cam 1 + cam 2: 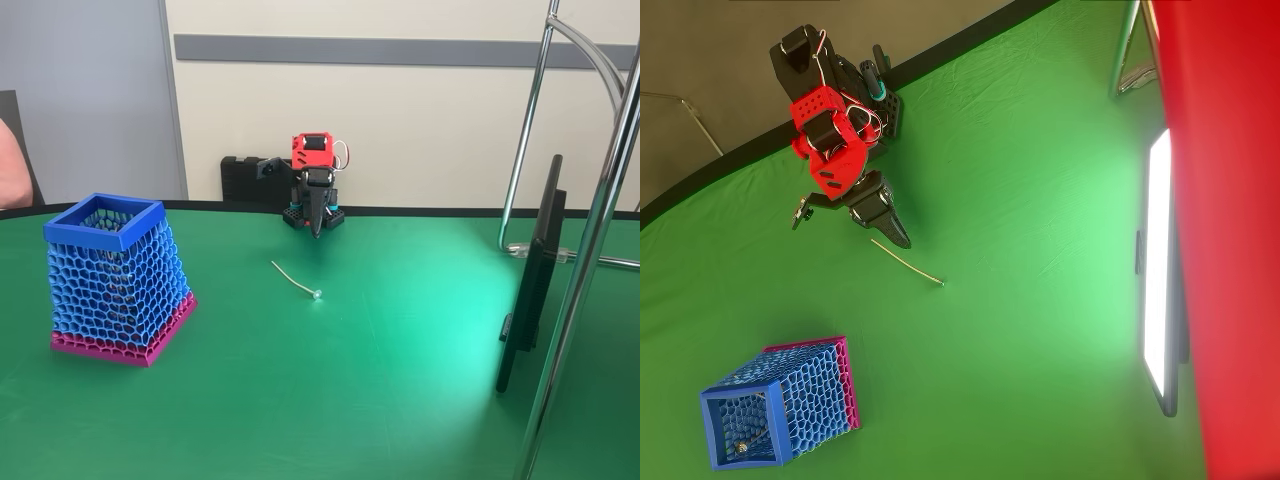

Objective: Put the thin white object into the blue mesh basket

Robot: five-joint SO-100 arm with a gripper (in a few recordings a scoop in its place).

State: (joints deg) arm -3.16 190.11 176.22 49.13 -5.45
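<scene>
The blue mesh basket point(118, 280) stands upright on the green surface point(330, 390). It has a blue rim and a pink band at the bottom. In the overhead view the basket point(780, 403) has something small and thin lying inside, too blurry to name.

The thin white object point(294, 279) lies flat on the surface, well apart from the basket, at about 3 o'clock from it in the fixed view. It is a skinny, slightly bent stick with a tiny round head. In the overhead view the stick point(907, 262) lies just beside the fingers point(902, 240), at their 7 o'clock.

The fingers point(317, 232) are pressed together, point down and hold nothing.
</scene>
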